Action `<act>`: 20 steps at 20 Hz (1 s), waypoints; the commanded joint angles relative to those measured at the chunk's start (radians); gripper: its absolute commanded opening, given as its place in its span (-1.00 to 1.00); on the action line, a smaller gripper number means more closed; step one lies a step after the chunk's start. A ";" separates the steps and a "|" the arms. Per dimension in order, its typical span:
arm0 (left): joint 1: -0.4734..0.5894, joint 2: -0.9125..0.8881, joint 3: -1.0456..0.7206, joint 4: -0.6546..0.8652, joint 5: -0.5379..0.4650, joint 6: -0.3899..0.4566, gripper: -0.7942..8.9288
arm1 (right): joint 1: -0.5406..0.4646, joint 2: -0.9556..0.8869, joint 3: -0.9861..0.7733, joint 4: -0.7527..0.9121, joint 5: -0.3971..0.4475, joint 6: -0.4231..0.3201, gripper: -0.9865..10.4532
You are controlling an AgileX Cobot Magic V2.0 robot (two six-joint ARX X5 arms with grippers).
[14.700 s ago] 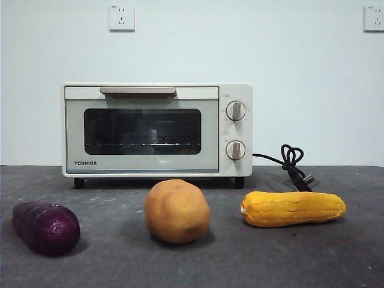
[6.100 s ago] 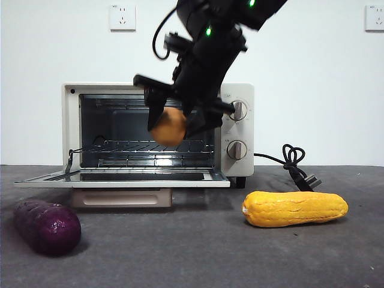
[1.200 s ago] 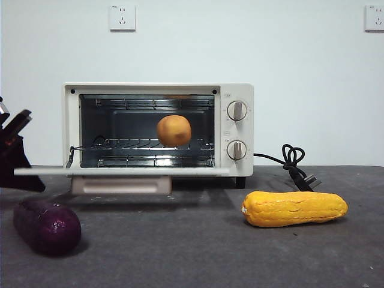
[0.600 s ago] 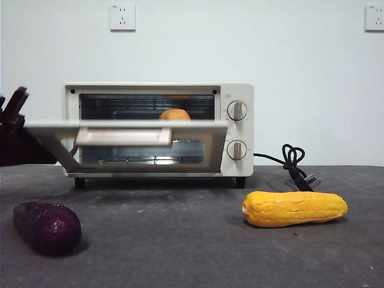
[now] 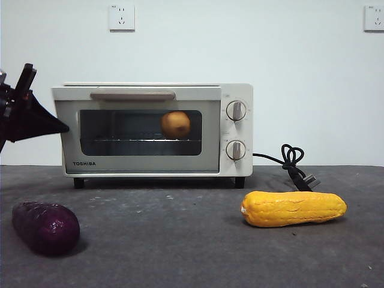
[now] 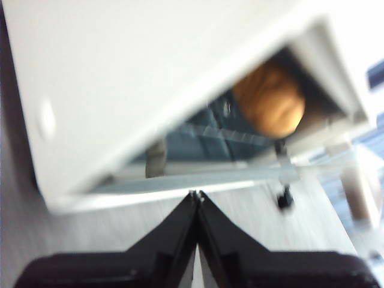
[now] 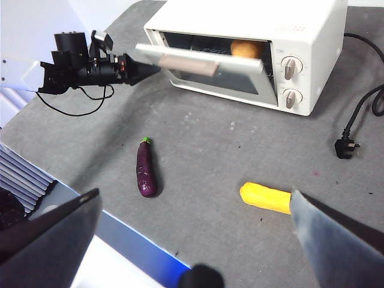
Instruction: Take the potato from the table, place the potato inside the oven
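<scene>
The tan-orange potato (image 5: pixel 176 124) lies on the rack inside the cream-white oven (image 5: pixel 235 129), seen through the dark glass door (image 5: pixel 141 132). The door stands almost upright, with a narrow gap left at its top. In the left wrist view the potato (image 6: pixel 268 101) shows through that gap. My left gripper (image 5: pixel 60 126) is shut with nothing in it, its tip (image 6: pixel 196 193) against the door's left end. My right gripper (image 7: pixel 195 198) hangs open high above the table (image 5: pixel 198 252), far from the oven (image 7: pixel 300 30).
A dark purple vegetable (image 5: pixel 45 227) lies at the front left and a yellow corn cob (image 5: pixel 293 208) at the front right. The oven's black cord and plug (image 5: pixel 295 165) trail to the right of the oven.
The oven door has swung up from flat open to nearly closed, with my left gripper rising alongside its left end. The potato has moved from the table onto the rack.
</scene>
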 commanded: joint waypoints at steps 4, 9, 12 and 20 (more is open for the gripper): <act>-0.002 0.003 0.027 0.023 -0.005 -0.043 -0.85 | 0.002 0.000 0.000 0.005 0.003 0.012 0.12; -0.003 -0.037 0.029 -0.026 0.003 -0.035 -0.85 | 0.002 0.002 0.000 0.006 0.003 0.012 0.12; -0.004 -0.090 0.029 -0.076 0.008 -0.020 -0.85 | 0.002 0.010 0.000 0.006 0.003 0.008 0.12; -0.023 -0.332 0.030 -0.343 -0.028 0.129 -0.85 | 0.002 0.047 0.000 0.006 0.003 -0.051 0.12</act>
